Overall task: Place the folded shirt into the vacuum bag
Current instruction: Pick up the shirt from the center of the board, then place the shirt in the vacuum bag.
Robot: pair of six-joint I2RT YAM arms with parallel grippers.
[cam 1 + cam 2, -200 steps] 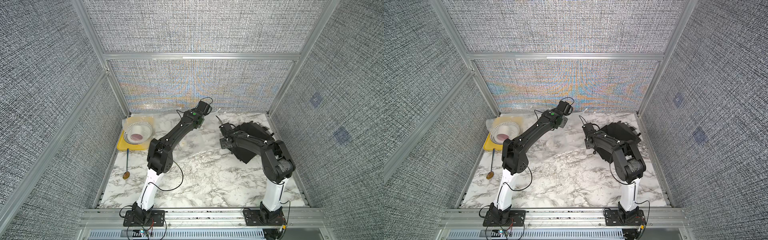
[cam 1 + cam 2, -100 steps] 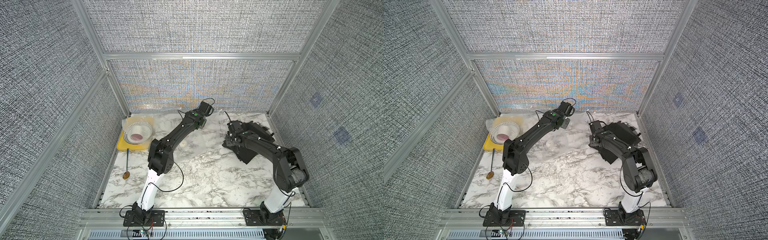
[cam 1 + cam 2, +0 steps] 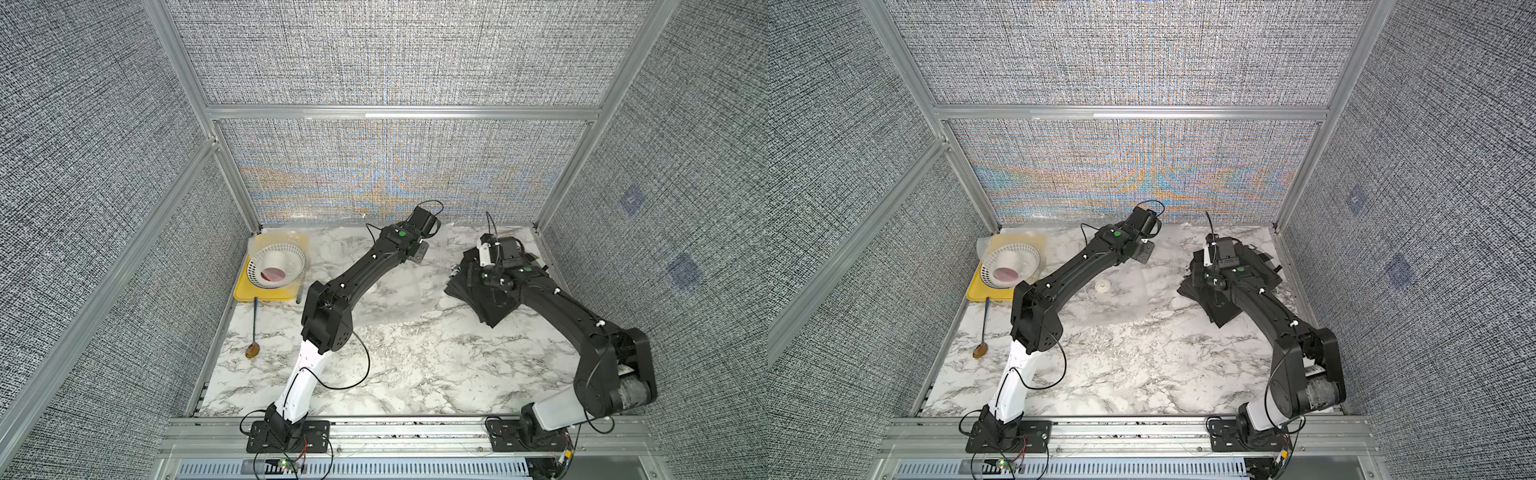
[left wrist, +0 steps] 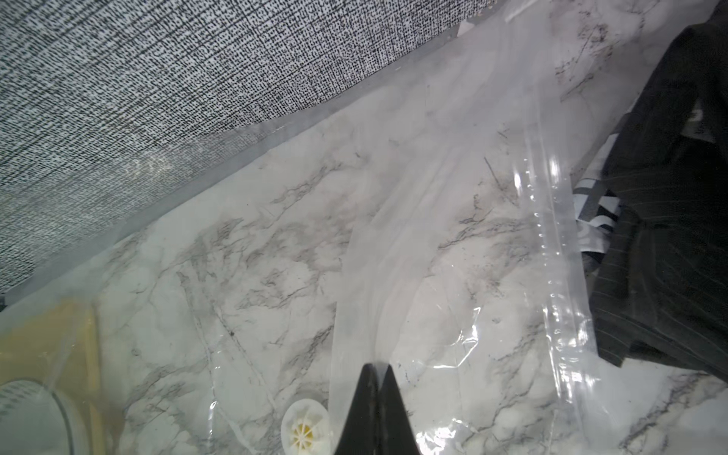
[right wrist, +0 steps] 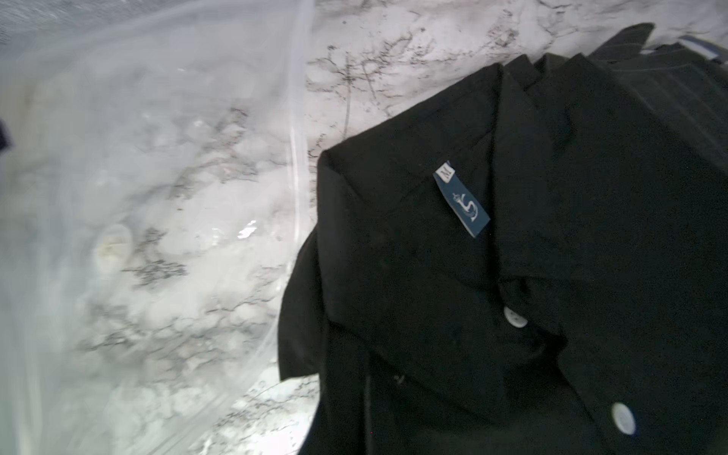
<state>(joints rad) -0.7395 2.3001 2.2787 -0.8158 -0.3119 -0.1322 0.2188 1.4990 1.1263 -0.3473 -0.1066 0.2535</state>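
- Counter (image 3: 415, 374): marble, carrying everything; both arms reach in from its 6 o'clock edge.
- Bag (image 4: 453, 236): clear film spread flat from centre toward 12 o'clock. The track-lined edge faces 3 o'clock, toward the shirt, apparently so the cloth can slide straight in.
- Shirt (image 5: 433, 295): black and folded, at 2 o'clock just beside that edge. It looks to be outside the bag, so the placing is not yet done.
- Tray (image 3: 266, 294): yellow, at 10 o'clock, clear of the path; it shows through bag film in the left wrist view.
- Left end effector (image 4: 373, 372): pinched tight on the bag's film, likely to lift the mouth open.
- Right end effector (image 3: 478, 270): raised at the shirt's collar end, closed narrow; whether cloth sits between the jaws is hidden.
- Valve (image 3: 1102, 286): white disc near centre, well apart from the mouth.
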